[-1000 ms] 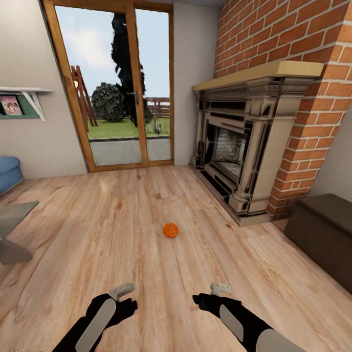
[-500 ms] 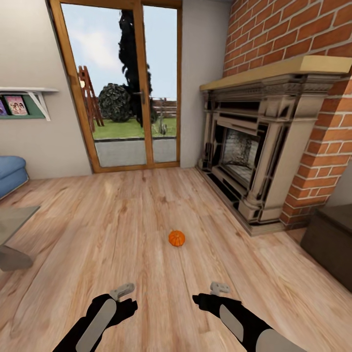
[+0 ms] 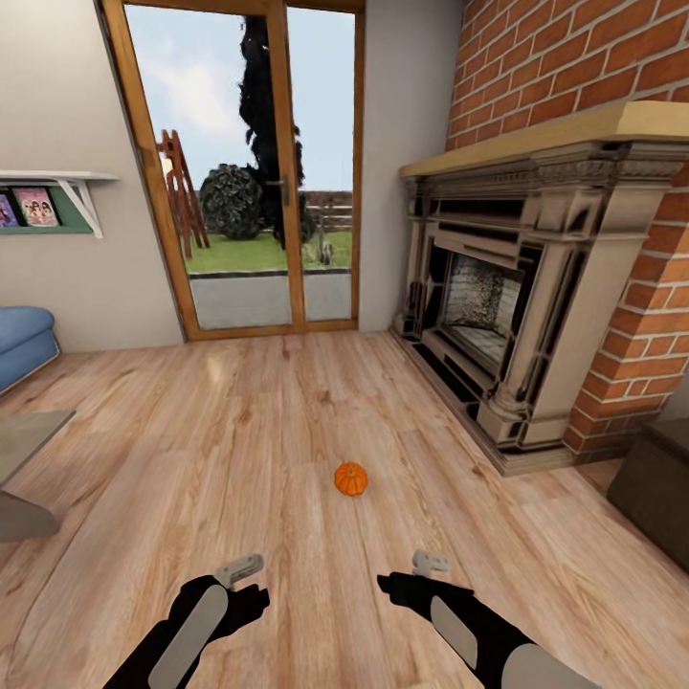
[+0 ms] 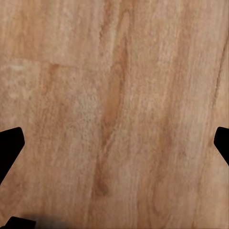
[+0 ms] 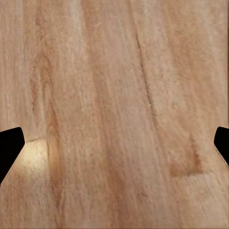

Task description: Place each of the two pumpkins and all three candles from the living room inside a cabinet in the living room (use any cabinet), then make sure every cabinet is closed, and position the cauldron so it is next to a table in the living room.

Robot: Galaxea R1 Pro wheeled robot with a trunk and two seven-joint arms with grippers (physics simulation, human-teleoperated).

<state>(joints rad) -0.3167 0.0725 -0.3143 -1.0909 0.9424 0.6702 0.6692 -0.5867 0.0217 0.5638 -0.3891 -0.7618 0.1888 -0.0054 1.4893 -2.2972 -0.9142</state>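
View shifted since a second ago: camera moved, pumpkin (image 3: pixel 350 478) now sits lower and nearer in head view, cabinet (image 3: pixel 656 490) slid toward the right edge. Arms unchanged in frame.

Left gripper (image 4: pixel 114 143) and right gripper (image 5: pixel 114 143): both spread wide, dark fingertips at opposite edges of each wrist view, nothing between them, bare plank floor (image 3: pixel 239 431) beneath. Floor is light wood, visible grain.

Both arms black with grey panels, held low and forward, roughly parallel, over the floor.

Pumpkin: small, bright orange, ribbed, round, alone on the floor ahead of the grippers, between them and slightly right, well apart from both. Ornate fireplace (image 3: pixel 498 316) in brick wall right. Cabinet dark brown, closed side visible.
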